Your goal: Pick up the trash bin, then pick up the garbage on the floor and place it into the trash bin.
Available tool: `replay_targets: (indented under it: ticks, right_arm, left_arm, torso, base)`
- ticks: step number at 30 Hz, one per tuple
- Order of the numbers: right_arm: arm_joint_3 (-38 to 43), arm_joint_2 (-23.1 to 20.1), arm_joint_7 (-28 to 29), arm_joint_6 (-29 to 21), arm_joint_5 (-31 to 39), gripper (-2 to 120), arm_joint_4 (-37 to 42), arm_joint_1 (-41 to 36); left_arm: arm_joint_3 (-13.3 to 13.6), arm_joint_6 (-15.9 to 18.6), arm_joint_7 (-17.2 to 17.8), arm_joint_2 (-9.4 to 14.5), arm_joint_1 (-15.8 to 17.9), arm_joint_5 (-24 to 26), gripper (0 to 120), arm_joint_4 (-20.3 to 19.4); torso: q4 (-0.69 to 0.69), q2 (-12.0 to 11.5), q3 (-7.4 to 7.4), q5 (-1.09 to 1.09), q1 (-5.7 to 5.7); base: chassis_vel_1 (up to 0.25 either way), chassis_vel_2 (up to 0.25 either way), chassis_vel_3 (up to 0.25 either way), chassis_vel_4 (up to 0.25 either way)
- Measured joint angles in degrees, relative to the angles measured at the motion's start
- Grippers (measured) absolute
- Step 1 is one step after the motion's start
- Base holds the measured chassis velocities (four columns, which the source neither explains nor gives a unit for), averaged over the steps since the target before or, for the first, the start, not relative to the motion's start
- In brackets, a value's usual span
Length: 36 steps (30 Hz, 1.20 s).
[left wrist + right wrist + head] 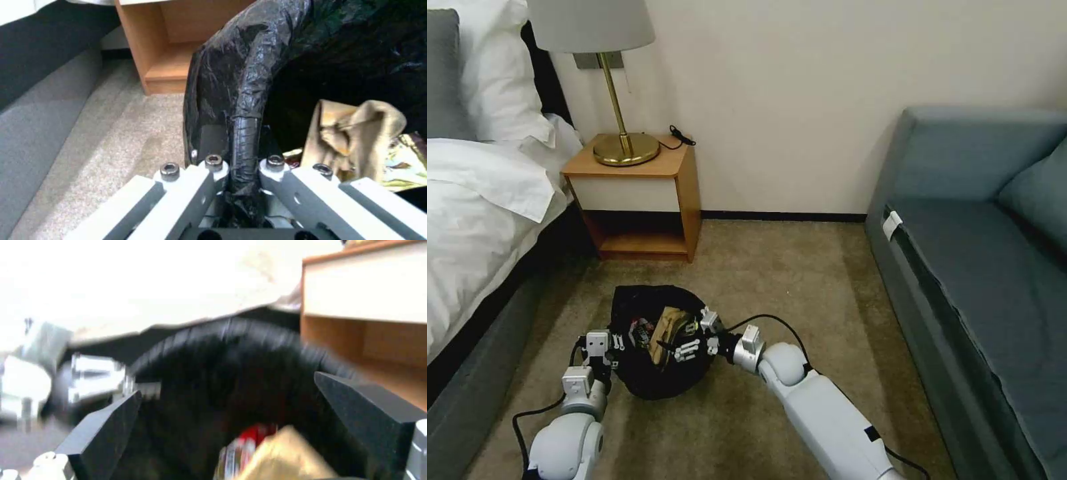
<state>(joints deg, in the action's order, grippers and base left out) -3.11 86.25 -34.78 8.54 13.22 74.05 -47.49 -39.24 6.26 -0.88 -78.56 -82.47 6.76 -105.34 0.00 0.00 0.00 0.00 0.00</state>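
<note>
Bin (657, 347) is held above the carpet with wrappers (668, 325) inside. Left pincer (242, 186) is clamped on its bagged rim, right pincer (236, 426) hangs wide open over the mouth.

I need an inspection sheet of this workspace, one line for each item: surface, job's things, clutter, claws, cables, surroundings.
Surface: beige carpet, bare around the bin.
Job's things: trash bin with black bag liner; inside lie a tan crumpled wrapper, a red-white wrapper and a shiny piece.
Clutter: nothing seen on the carpet.
Claws: left claw shut on the bin's bag-covered rim; right claw open, over the bin's mouth.
Cables: black cable looping at the right wrist; another along the left arm; a cord on the nightstand.
Surroundings: bed on the left, nightstand with brass lamp, grey sofa on the right.
</note>
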Motion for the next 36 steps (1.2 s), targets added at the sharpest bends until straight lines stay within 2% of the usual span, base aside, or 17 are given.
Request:
replay_targets:
  ticks: [4, 5, 7, 9, 10, 13, 14, 16, 17, 18, 19, 23, 24, 28, 29, 31, 36]
  right_arm:
    - [2.97, 0.68, 1.5, -2.11, 8.5, 100, 3.22, -1.83]
    - [2.97, 0.68, 1.5, -2.11, 8.5, 100, 3.22, -1.83]
    - [5.64, 1.17, 4.83, -3.71, 14.03, 100, 4.69, -3.07]
    - [8.68, 1.59, 8.09, -4.4, 17.14, 100, 5.28, -3.69]
    - [8.68, 1.59, 8.09, -4.4, 17.14, 100, 5.28, -3.69]
    - [12.67, 1.63, 14.63, -6.69, 23.39, 100, 7.15, -4.64]
    - [12.67, 1.63, 14.63, -6.69, 23.39, 100, 7.15, -4.64]
    - [14.69, 1.58, 19.92, -10.07, 30.76, 100, 10.33, -5.82]
    - [15.33, 1.64, 20.85, -10.73, 32.02, 100, 11.23, -6.17]
    - [16.37, 1.8, 21.61, -11.25, 32.61, 100, 12.23, -6.62]
    - [16.37, 1.8, 21.61, -11.25, 32.61, 100, 12.23, -6.62]
    - [19.02, 2.34, 22.11, -11.77, 31.38, 100, 14.3, -8.65]
    - [19.02, 2.34, 22.11, -11.77, 31.38, 100, 14.3, -8.65]
    - [21.03, 3.17, 21.97, -11.94, 30.28, 100, 15.6, -10.94]
    - [21.03, 3.17, 21.97, -11.94, 30.28, 100, 15.6, -10.94]
    - [22.03, 3.92, 21.7, -11.93, 29.04, 100, 16.01, -11.97]
    - [23.15, 4.61, 21.29, -11.88, 27.25, 100, 17.62, -13.64]
  left_arm:
    - [-0.34, -0.05, 0.58, -0.02, -0.41, 1.03, 1, -0.27]
    - [-0.34, -0.05, 0.58, -0.02, -0.41, 1.03, 1, -0.27]
    - [-0.54, 0.64, 1.49, -0.07, -0.43, 3.6, 1, -0.85]
    - [-0.52, 1.89, 3.45, -0.27, -0.3, 6.96, 1, -1.29]
    - [-0.52, 1.89, 3.45, -0.27, -0.3, 6.96, 1, -1.29]
    - [-0.44, 3.78, 9.82, -1.52, 1.1, 11.0, 1, -1.68]
    - [-0.44, 3.78, 9.82, -1.52, 1.1, 11.0, 1, -1.68]
    - [0.2, 5.67, 16.49, -3.06, 2.76, 15.97, 1, -2.57]
    - [0.38, 6.24, 18.23, -3.44, 3.23, 17.5, 1, -2.86]
    - [0.57, 7.27, 21.27, -4.03, 4.08, 20.47, 1, -3.4]
    - [0.57, 7.27, 21.27, -4.03, 4.08, 20.47, 1, -3.4]
    - [0.46, 10.38, 30.73, -4.81, 6.89, 32.06, 1, -4.5]
    - [0.46, 10.38, 30.73, -4.81, 6.89, 32.06, 1, -4.5]
    - [-0.51, 14.15, 42.17, -4.59, 9.03, 45.92, 1, -5.27]
    - [-0.51, 14.15, 42.17, -4.59, 9.03, 45.92, 1, -5.27]
    - [-0.55, 15.24, 44.57, -4.15, 9.3, 49.9, 1, -5.31]
    - [-0.33, 17.25, 46.28, -3.14, 10.64, 52.37, 1, -3.46]
  torso:
    - [0.0, 0.0, 0.0, 0.0, 0.0]
    - [0.0, 0.0, 0.0, 0.0, 0.0]
    - [0.0, 0.0, 0.0, 0.01, 0.0]
    - [0.0, 0.0, 0.0, 0.0, 0.0]
    - [0.0, 0.0, 0.0, 0.0, 0.0]
    - [-0.01, 0.0, 0.0, 0.0, 0.0]
    - [-0.01, 0.0, 0.0, 0.0, 0.0]
    - [-0.01, 0.0, 0.0, 0.0, 0.0]
    - [-0.01, 0.0, 0.0, 0.0, 0.0]
    - [-0.01, 0.0, 0.0, 0.0, 0.0]
    - [-0.01, 0.0, 0.0, 0.0, 0.0]
    - [-0.01, 0.0, 0.0, 0.01, 0.0]
    - [-0.01, 0.0, 0.0, 0.01, 0.0]
    - [0.0, 0.0, 0.0, 0.0, 0.0]
    - [0.0, 0.0, 0.0, 0.0, 0.0]
    - [0.0, 0.0, 0.0, -0.01, 0.0]
    - [0.0, 0.0, 0.0, -0.01, 0.0]
  base:
    - [0.0, 0.0, 0.0, 0.0]
    - [0.0, 0.0, 0.0, 0.0]
    - [0.0, 0.0, 0.0, 0.0]
    - [0.0, 0.0, 0.0, 0.0]
    - [0.0, 0.0, 0.0, 0.0]
    - [0.0, 0.0, 0.0, 0.0]
    - [0.0, 0.0, 0.0, 0.0]
    - [0.0, 0.0, 0.0, 0.0]
    - [0.0, 0.0, 0.0, 0.0]
    - [0.0, 0.0, 0.0, 0.0]
    - [0.0, 0.0, 0.0, 0.0]
    - [0.0, 0.0, 0.0, 0.0]
    - [0.0, 0.0, 0.0, 0.0]
    - [0.0, 0.0, 0.0, 0.0]
    - [0.0, 0.0, 0.0, 0.0]
    - [0.0, 0.0, 0.0, 0.0]
    - [0.0, 0.0, 0.0, 0.0]
